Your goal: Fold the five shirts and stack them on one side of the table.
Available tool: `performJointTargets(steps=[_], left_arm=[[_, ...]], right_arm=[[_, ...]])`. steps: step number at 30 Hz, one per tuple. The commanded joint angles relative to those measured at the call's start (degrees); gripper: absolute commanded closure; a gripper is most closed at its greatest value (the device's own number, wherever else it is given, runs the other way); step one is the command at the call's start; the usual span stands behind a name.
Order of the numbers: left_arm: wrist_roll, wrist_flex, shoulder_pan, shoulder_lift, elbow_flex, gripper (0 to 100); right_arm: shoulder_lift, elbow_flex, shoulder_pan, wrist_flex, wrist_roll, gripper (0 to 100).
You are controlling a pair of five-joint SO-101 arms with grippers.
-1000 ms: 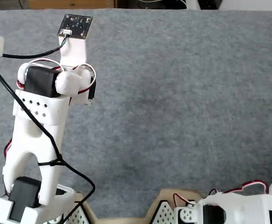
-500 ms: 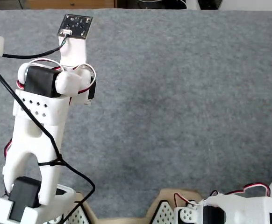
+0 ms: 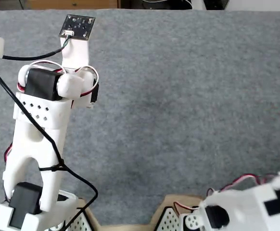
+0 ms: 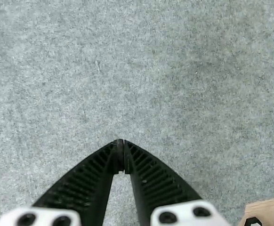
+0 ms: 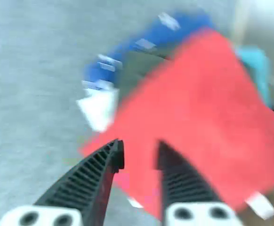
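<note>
A heap of shirts lies under my right gripper (image 5: 139, 148): a red shirt (image 5: 198, 108) on top, a blue one with white marks (image 5: 160, 33) behind it, a dark one (image 5: 137, 66) between them and a teal one (image 5: 254, 61) at the far side. The right gripper is open well above the red shirt's near edge, red cloth showing in the gap. My left gripper (image 4: 120, 155) is shut on nothing, high over the bare grey mat (image 4: 174, 70). The left arm (image 3: 39, 120) stretches up the table's left side; the right arm (image 3: 255, 209) sits at the bottom right corner.
Grey felt mat (image 3: 178, 96) covers the whole table. A wooden base plate (image 3: 149, 224) with the arms' mounts lies at the near edge. A black cable (image 3: 15, 57) loops over the left arm. A white patch of cloth (image 5: 97, 110) sticks out beside the red shirt.
The right arm has swung at the bottom right corner, its white body shifting and rising in the high view. The left arm has kept still.
</note>
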Motion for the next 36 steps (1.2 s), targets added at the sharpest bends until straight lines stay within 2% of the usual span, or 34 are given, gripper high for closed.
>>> performJointTargets(steps=[1, 8, 11, 14, 19, 25, 31, 36], left_arm=[[-0.2, 0.4, -2.3, -3.5, -0.4, 98], [-2.4, 0.4, -10.3, -11.8, 4.6, 98], [-3.5, 0.4, -15.8, -14.6, 10.2, 98], [-4.9, 0.4, -20.7, -16.6, 16.3, 98], [-5.4, -0.6, -26.7, -20.5, 27.7, 98], [-5.4, -13.7, -31.3, -30.0, 49.1, 98], [-5.5, -23.3, -32.4, -41.3, 67.2, 98], [-12.7, -30.9, -32.4, -48.6, 77.0, 98]], right_arm=[[-8.0, -1.6, -14.3, 1.0, -1.7, 99.5], [-20.8, 14.1, -41.3, 1.0, -1.3, 99.5], [-25.5, 24.2, -49.9, 0.8, 1.8, 99.5], [-29.9, 35.2, -55.5, 0.7, 7.4, 99.5], [-38.0, 51.6, -58.1, -4.3, 13.7, 99.5], [-51.7, 74.5, -58.2, -15.7, 19.1, 99.5], [-65.5, 96.0, -58.2, -25.8, 19.3, 99.4], [-74.2, 110.5, -58.2, -32.2, 19.3, 99.4]])
